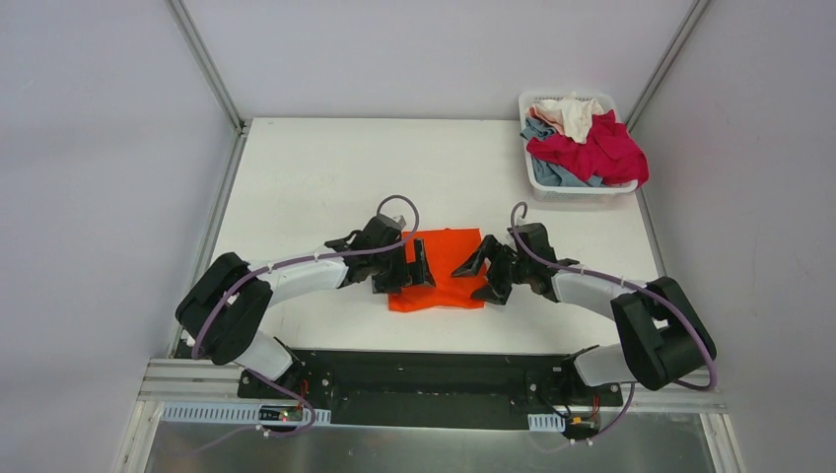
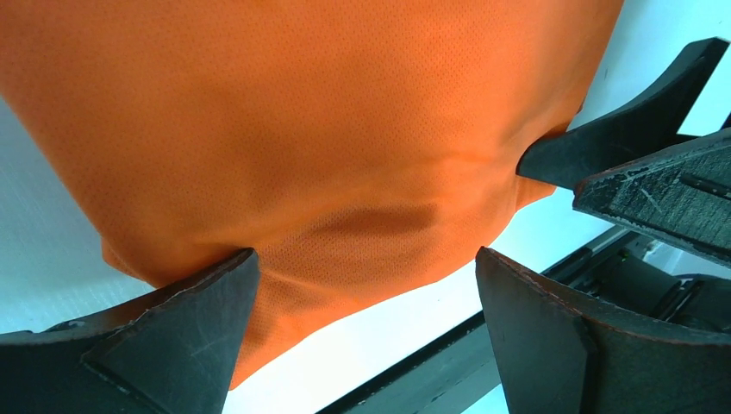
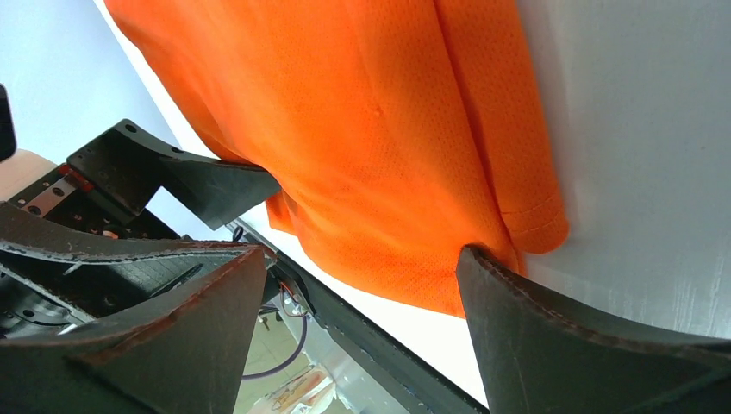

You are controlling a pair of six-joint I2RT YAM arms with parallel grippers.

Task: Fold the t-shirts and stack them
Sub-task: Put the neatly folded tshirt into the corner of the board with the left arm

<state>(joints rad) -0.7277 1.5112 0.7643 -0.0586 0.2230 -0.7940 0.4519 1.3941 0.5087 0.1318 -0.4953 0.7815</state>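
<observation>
The folded bright orange t-shirt [image 1: 446,268] lies flat on the white table near the front edge, between my two grippers. My left gripper [image 1: 422,264] is open over its left edge; in the left wrist view [image 2: 362,285] one finger presses on the orange cloth [image 2: 328,129]. My right gripper [image 1: 481,268] is open at its right edge; in the right wrist view [image 3: 358,285] one finger touches the shirt's corner [image 3: 379,129]. Crimson-magenta [image 1: 596,148], grey-blue [image 1: 552,172] and cream [image 1: 572,113] shirts lie piled in the basket.
The white slotted basket [image 1: 537,185] stands at the back right corner of the table [image 1: 325,177]. Grey walls and metal posts close in the sides. The black base rail [image 1: 434,370] runs along the front edge.
</observation>
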